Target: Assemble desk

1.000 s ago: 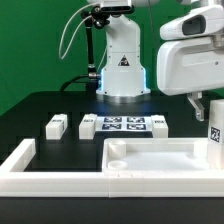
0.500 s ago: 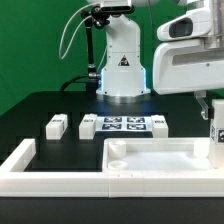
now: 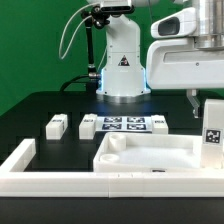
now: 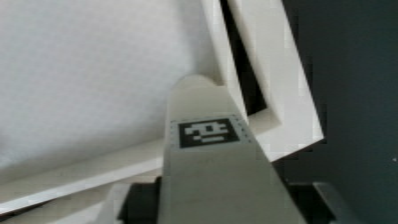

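White plastic kit: desk in pieces; one leg is being screwed in.
Jaws: my gripper (image 3: 207,98) pinches one leg block (image 3: 212,128), held upright with its tag facing out.
Held leg, place: in the desk top's corner hole, at the exterior view's right end.
Desk top: lies on the black table, near the marker board (image 3: 123,124).
Loose leg blocks: three (image 3: 56,125) (image 3: 87,126) (image 3: 159,123), in a row with the marker board.
Done (judged): first leg in hand.
Left (judged): finish screwing it in, then fit the other three.
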You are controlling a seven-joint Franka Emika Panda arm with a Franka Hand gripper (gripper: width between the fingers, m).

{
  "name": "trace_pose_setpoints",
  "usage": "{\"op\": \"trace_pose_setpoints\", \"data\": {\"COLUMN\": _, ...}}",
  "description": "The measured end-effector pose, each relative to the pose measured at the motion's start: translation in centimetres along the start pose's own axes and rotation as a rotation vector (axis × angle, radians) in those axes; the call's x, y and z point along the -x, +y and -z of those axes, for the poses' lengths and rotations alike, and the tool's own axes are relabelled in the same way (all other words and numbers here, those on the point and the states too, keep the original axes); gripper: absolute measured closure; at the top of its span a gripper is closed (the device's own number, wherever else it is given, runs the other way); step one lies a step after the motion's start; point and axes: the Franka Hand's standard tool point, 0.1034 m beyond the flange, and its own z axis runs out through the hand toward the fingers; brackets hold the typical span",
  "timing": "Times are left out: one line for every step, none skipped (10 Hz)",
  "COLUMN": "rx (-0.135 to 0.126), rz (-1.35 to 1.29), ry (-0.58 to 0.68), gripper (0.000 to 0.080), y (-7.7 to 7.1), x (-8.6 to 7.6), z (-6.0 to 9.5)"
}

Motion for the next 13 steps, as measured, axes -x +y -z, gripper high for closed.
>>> {"op": "trace_pose_setpoints", "data": {"rx": 0.006, "rz": -0.029, "ry": 0.002, "gripper": 0.0501, "y": 0.3, "x": -0.2, "z": 0.0}}
{"op": "trace_pose_setpoints", "data": {"rx": 0.006, "rz": -0.023, "ry": 0.002, "gripper": 0.0501, "y": 0.3, "x": -0.2, "z": 0.0}}
{"op": "trace_pose_setpoints", "data": {"rx": 0.006, "rz": -0.018, "ry": 0.001, "gripper": 0.0501, "y": 0.4, "x": -0.2, "z": 0.0}}
{"op": "trace_pose_setpoints", "data": {"rx": 0.005, "rz": -0.018, "ry": 0.001, "gripper": 0.0428, "y": 0.3, "x": -0.2, "z": 0.0}}
{"op": "trace_pose_setpoints", "data": {"rx": 0.001, "rz": -0.02, "ry": 0.002, "gripper": 0.0428, "y": 0.2, "x": -0.2, "z": 0.3}}
{"op": "trace_pose_setpoints", "data": {"rx": -0.006, "rz": -0.009, "ry": 0.002, "gripper": 0.0233, "y": -0.2, "x": -0.1, "z": 2.0}}
{"op": "trace_pose_setpoints", "data": {"rx": -0.017, "rz": 0.002, "ry": 0.006, "gripper": 0.0175, "y": -0.4, "x": -0.1, "z": 4.0}}
{"op": "trace_pose_setpoints", "data": {"rx": -0.033, "rz": -0.005, "ry": 0.021, "gripper": 0.0175, "y": -0.5, "x": -0.2, "z": 5.1}}
{"op": "trace_pose_setpoints", "data": {"rx": -0.05, "rz": -0.018, "ry": 0.037, "gripper": 0.0153, "y": -0.5, "x": -0.3, "z": 5.0}}
{"op": "trace_pose_setpoints", "data": {"rx": -0.047, "rz": -0.017, "ry": 0.033, "gripper": 0.0153, "y": -0.5, "x": -0.2, "z": 4.8}}
{"op": "trace_pose_setpoints", "data": {"rx": -0.048, "rz": -0.017, "ry": 0.033, "gripper": 0.0151, "y": -0.5, "x": -0.2, "z": 4.8}}
{"op": "trace_pose_setpoints", "data": {"rx": -0.047, "rz": -0.017, "ry": 0.033, "gripper": 0.0151, "y": -0.5, "x": -0.2, "z": 4.8}}
{"op": "trace_pose_setpoints", "data": {"rx": -0.047, "rz": -0.017, "ry": 0.033, "gripper": 0.0151, "y": -0.5, "x": -0.2, "z": 4.8}}
